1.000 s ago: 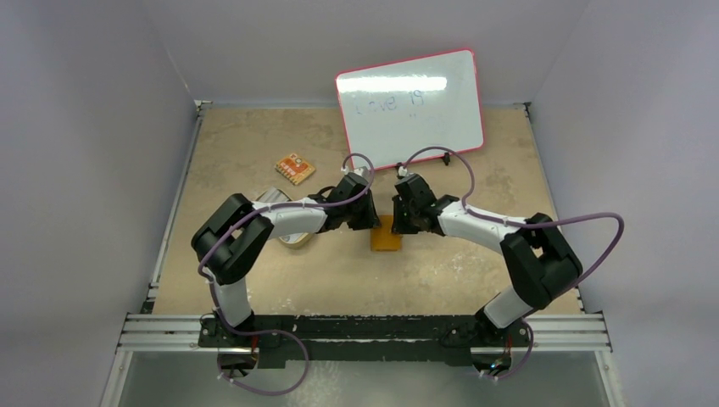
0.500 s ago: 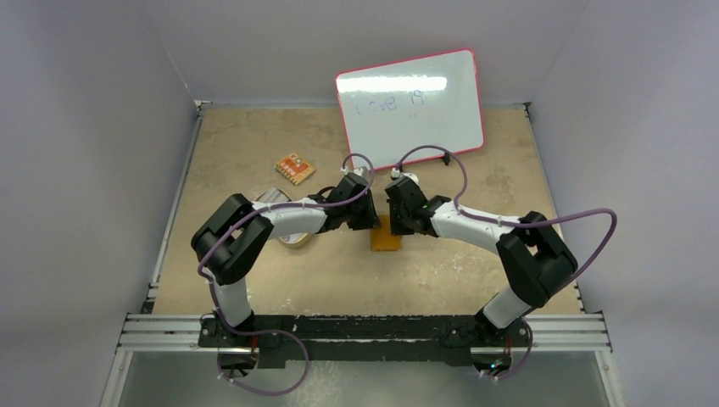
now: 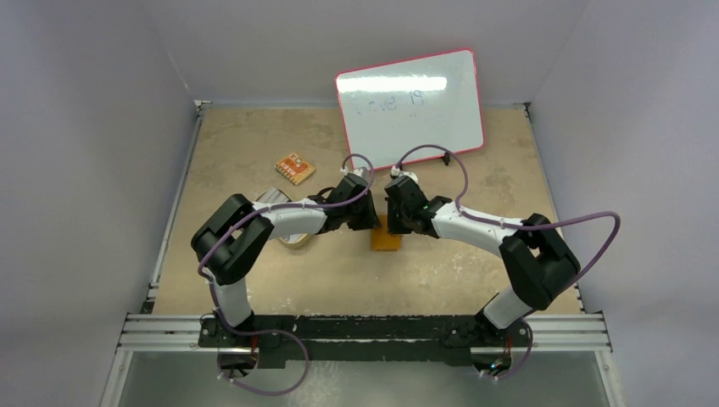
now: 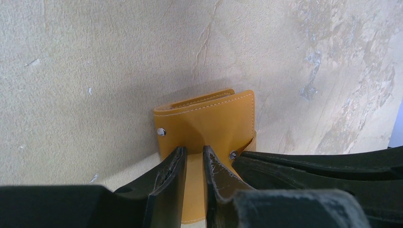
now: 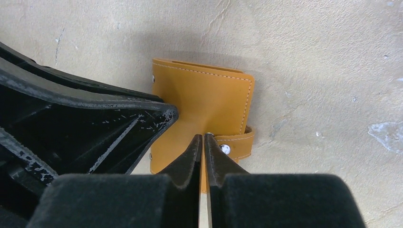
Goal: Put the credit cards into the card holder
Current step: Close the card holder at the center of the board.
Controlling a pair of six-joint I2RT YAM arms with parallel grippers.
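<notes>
Card holder pinched by narrow left fingers and near-shut right fingers; risk: thin cover slipping free on pulling open if snap strap holds.

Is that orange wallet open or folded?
Folded: the card holder shows only its orange outside, nothing inside. Whether the strap is snapped, cannot tell.

Pale lavender-grey walls closed in the scene on three sides. A mottled beige tabletop filled the middle, and a grey metal rail ran along its near edge. A red-rimmed whiteboard leaned at the back, catching overhead glare.
</notes>
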